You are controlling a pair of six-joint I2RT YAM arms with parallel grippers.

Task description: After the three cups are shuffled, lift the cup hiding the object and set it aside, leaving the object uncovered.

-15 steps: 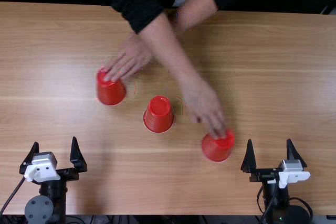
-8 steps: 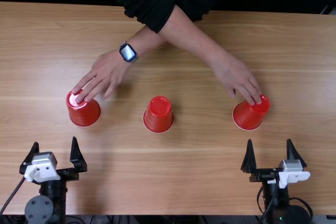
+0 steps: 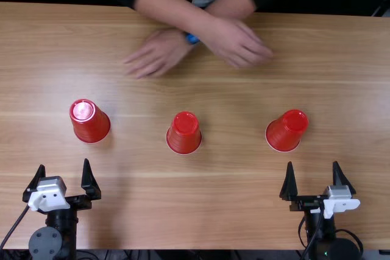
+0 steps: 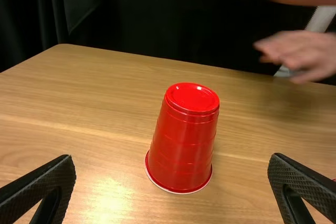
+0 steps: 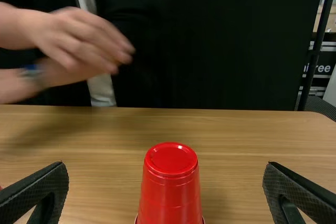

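Looking down, we see three upturned red plastic cups on the wooden table [image 3: 341,77]: left cup [image 3: 89,121] at 9 o'clock, middle cup [image 3: 184,132] centred, right cup [image 3: 286,130] at 3; a person's crossed hands [image 3: 234,44] at 12. Our left gripper [image 3: 63,165] at 7 and right gripper [image 3: 312,165] at 5 gape empty. Wrist views add ribbed, tapered walls.

Three upside-down red cups stand in a row across the counter [image 3: 341,77]. The middle cup [image 3: 184,132] has wide strips of bare wood on either side, separating it from the left cup [image 3: 89,121] and the right cup [image 3: 286,130]. Beyond the middle cup, a person's crossed hands [image 3: 234,44] hover by the far edge, well apart from the row. Nearer than the middle cup, open counter lies before the left gripper [image 3: 63,164] and right gripper [image 3: 312,164], fingers [image 3: 88,176] spread wide.
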